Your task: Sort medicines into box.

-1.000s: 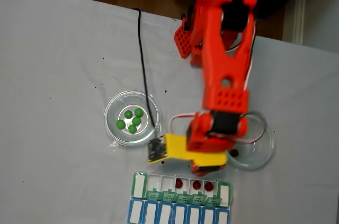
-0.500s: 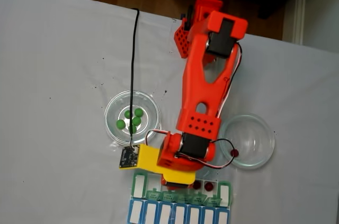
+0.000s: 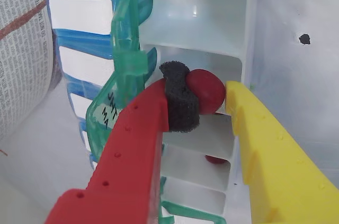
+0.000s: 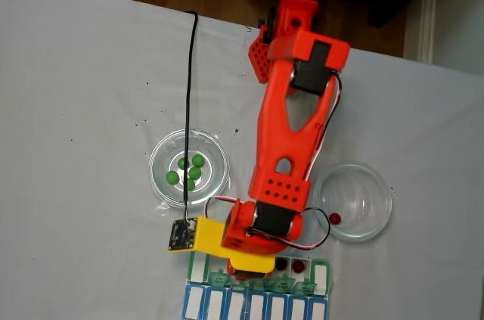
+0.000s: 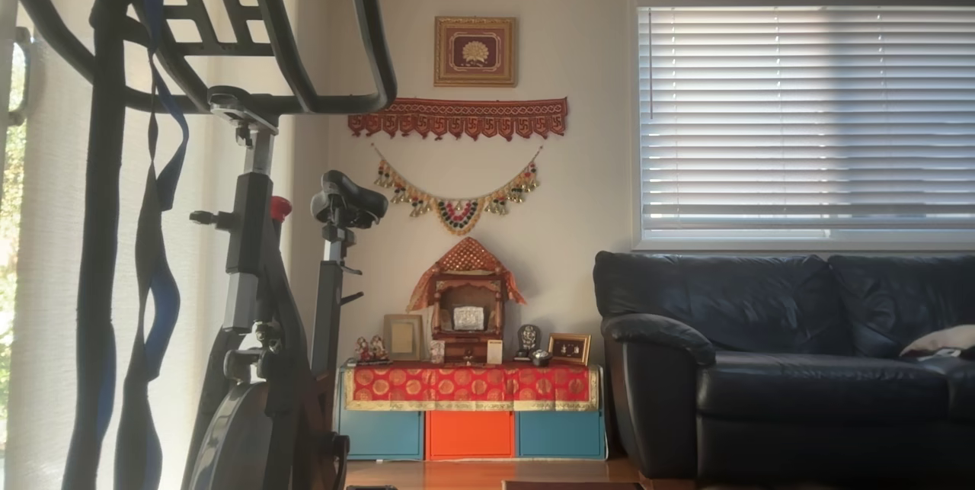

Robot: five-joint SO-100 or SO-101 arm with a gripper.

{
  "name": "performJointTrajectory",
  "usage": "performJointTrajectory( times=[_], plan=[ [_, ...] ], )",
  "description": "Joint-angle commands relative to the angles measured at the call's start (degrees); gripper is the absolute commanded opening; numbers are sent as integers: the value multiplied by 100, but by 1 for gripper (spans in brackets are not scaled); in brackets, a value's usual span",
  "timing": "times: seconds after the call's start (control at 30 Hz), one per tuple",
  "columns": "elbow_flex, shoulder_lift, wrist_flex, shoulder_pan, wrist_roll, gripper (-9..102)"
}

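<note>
Over the pill organiser (image 3: pixel 212 33) the wrist view gets us right in close: the tool (image 3: pixel 204 99) is closed on a dark red ball (image 3: pixel 207 90), pinched between the grey foam pad (image 3: pixel 180 102) on the red finger (image 3: pixel 132 155) and the tip of the yellow finger (image 3: pixel 265 144). Glossy, round, deep red, that ball, and it hangs above an open white compartment with a translucent green lid (image 3: pixel 122 86) standing up at the left, handwriting on it. One more red ball (image 3: pixel 214 159) sits down in a compartment just below.

Switch to the fixed view and the grasp is hidden under the orange arm (image 4: pixel 291 131), but the layout opens up. On the white bench (image 4: pixel 76 108) the organiser (image 4: pixel 321 278) lies at the bottom edge, green-lidded row joined to a blue-lidded row (image 4: pixel 257 306), with two red balls (image 4: pixel 290 265) showing in neighbouring compartments just right of the arm's head. Left of the arm a clear glass dish (image 4: pixel 161 181) holds five bright green balls (image 4: pixel 189 172) clustered together; right of it a second glass dish (image 4: pixel 374 203) holds a single red ball (image 4: pixel 335 218) near its left rim. A black cable (image 4: pixel 193 85) runs down the bench to the small board on the yellow part.

And the other view looks into a room: exercise bike (image 5: pixel 259 307), dark sofa (image 5: pixel 784 360), window blinds (image 5: pixel 807 116)
</note>
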Motion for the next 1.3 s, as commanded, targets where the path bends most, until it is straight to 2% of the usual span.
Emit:
performJointTrajectory(
  times=[0.0, 0.2, 0.23, 0.33, 0.67, 0.93, 1.13, 1.27],
  plan=[
    [-598, 158, -132, -88, -88, 1],
    [-281, 334, -519, -97, -44, 1],
    [-220, 369, -545, -105, -53, 2],
    [-114, 448, -492, -123, -176, 17],
    [132, 677, -387, -167, -360, 28],
    [255, 809, -369, -202, -413, 28],
    [308, 844, -413, -211, -396, 21],
    [325, 853, -413, -220, -422, 22]
  ],
)
